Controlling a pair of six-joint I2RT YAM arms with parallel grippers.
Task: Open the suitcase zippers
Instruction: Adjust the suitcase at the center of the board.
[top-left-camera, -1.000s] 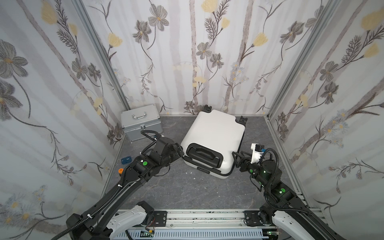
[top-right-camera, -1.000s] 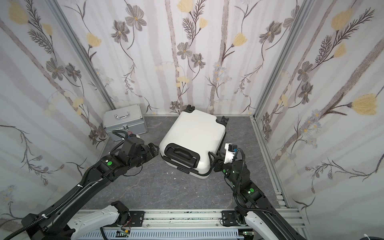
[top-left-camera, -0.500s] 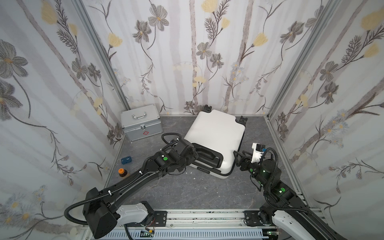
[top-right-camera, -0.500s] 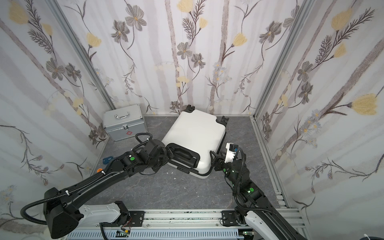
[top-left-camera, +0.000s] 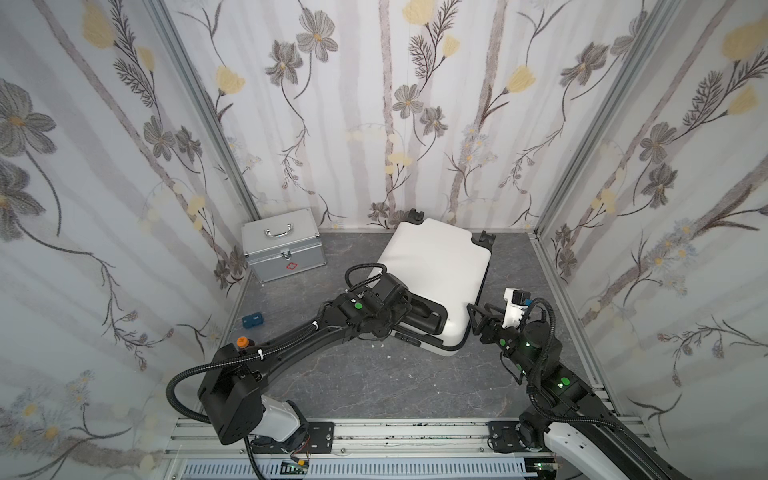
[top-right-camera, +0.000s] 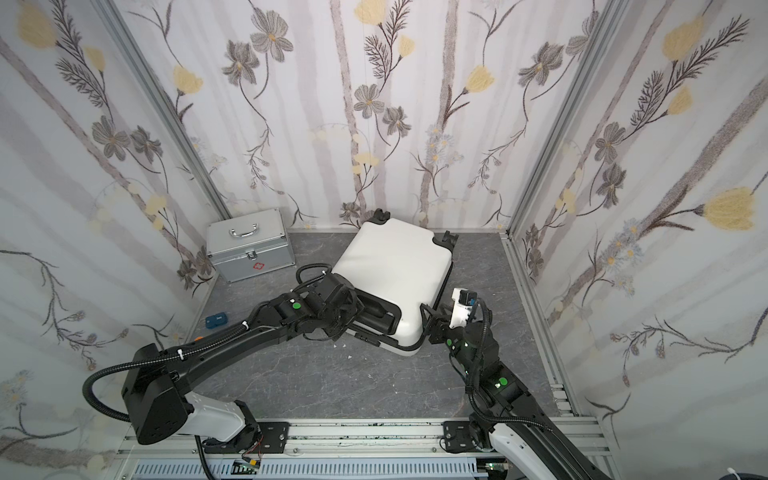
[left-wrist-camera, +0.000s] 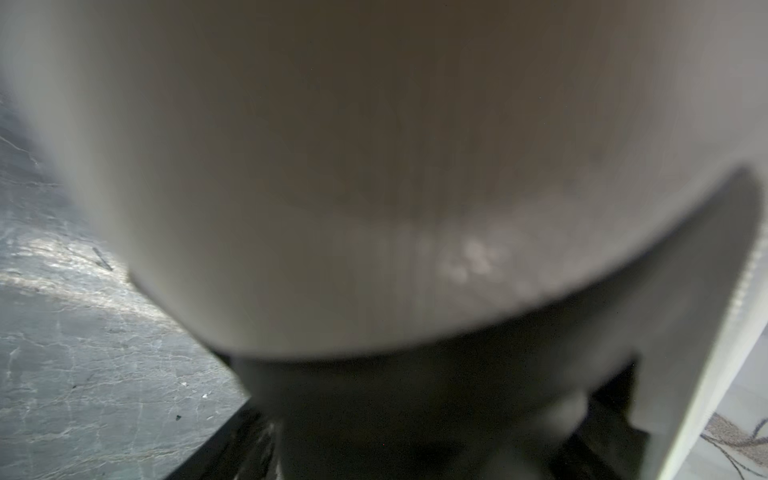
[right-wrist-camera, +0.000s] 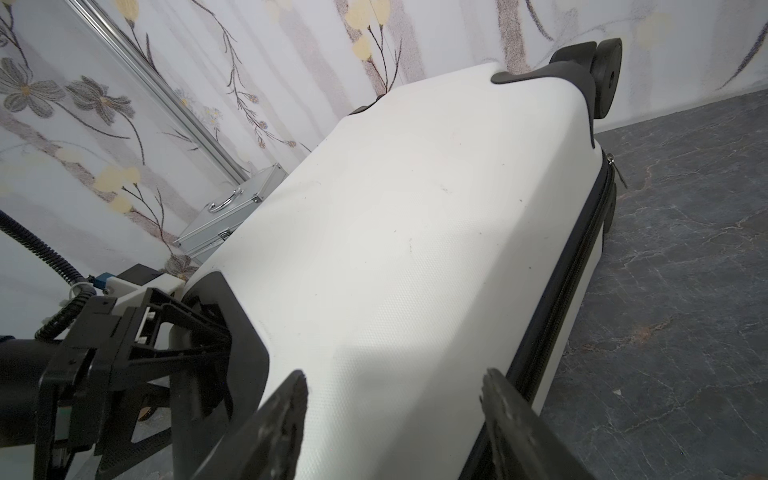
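**Top views:** The suitcase (top-left-camera: 436, 266) is seen lying flat on the grey floor (top-left-camera: 353, 382) toward the back wall, wheels at the wall end. A silver case (top-left-camera: 286, 249) sits well apart from it. Risk: if the handle panel (top-left-camera: 428, 316) gets tugged by the left gripper (top-left-camera: 409, 309), the whole case would prob. be slid or swung, and the zippers left shut. The L arm is stretched low across the floor, wrist at the panel. Its jaw state can't be told here. The right gripper (top-left-camera: 478, 320) is held at the case's near corner, R arm folded, elbow back toward the rail. The same layout is shown in both top views.

**Left wrist:** Mostly blurred white shell is shown, v. close. No fingers can be made out, so opening and hold can't be told. Risk: no visual check on any grasp.

**Right wrist:** The right gripper's fingers (right-wrist-camera: 286, 407) are spread wide w/ the shell corner between them and nothing clamped. Contact can't be told. The zippers (right-wrist-camera: 582, 266) are seen closed along the side. One pull (right-wrist-camera: 619, 174) hangs near a wheel (right-wrist-camera: 606, 62), well away from both grippers. Risk: a thin tab, easily slipped off or missed.
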